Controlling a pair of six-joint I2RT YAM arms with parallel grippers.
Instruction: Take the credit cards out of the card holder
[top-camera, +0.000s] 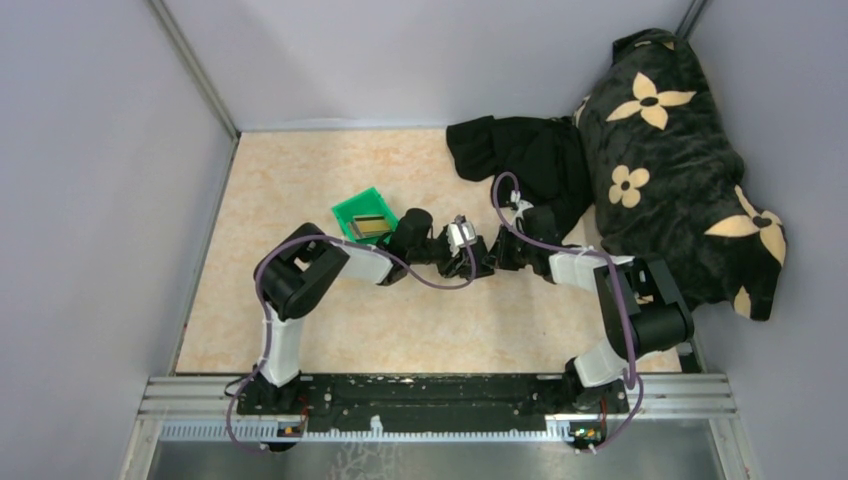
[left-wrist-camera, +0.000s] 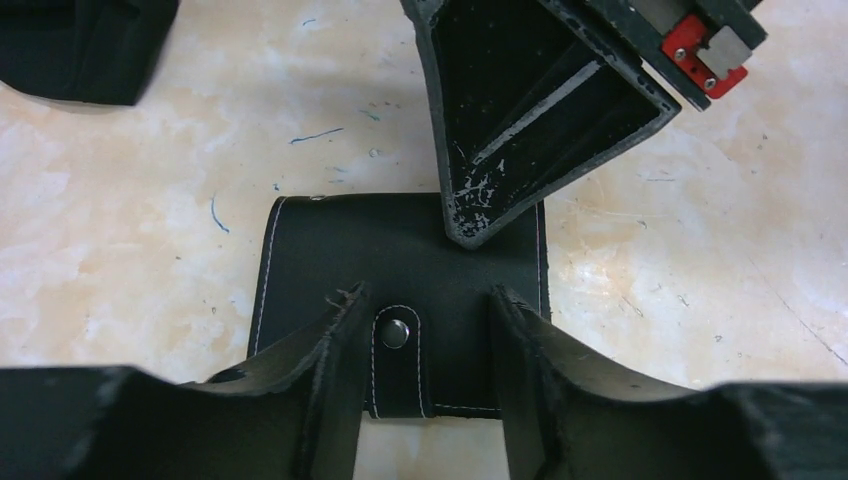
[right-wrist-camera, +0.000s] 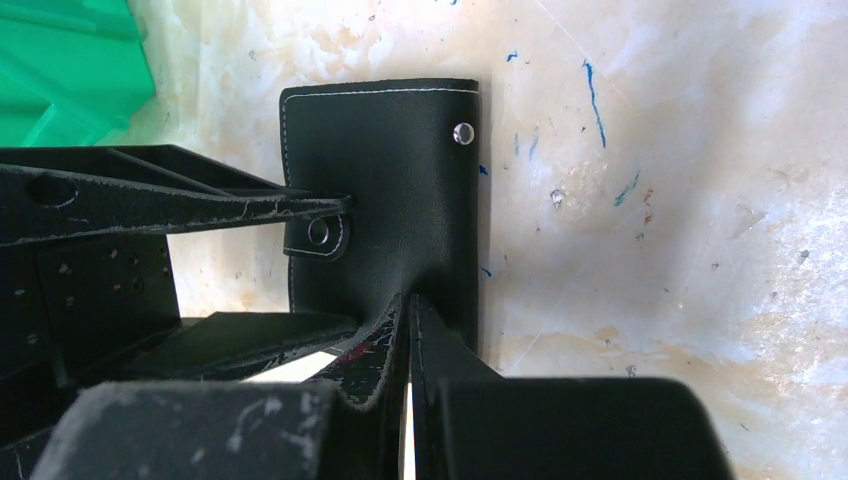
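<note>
L gripper (left-wrist-camera: 425, 297) jaws apart either side of the card holder (left-wrist-camera: 320, 260) snap tab (left-wrist-camera: 397, 358), R gripper (right-wrist-camera: 408, 300) clenched shut, tips pressing on holder.

The card holder (left-wrist-camera: 340, 260) lies flat and closed on the desk (left-wrist-camera: 120, 230). It is a black rectangle with white stitching, and its tab (left-wrist-camera: 397, 365), with a metal snap, is folded over one edge. A gold-brown credit card (top-camera: 371, 226) with a dark stripe lies in the green bin (top-camera: 350, 205).

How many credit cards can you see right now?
1: a gold-brown credit card lying in the green bin. More may be hidden beneath it or inside the closed card holder.
</note>
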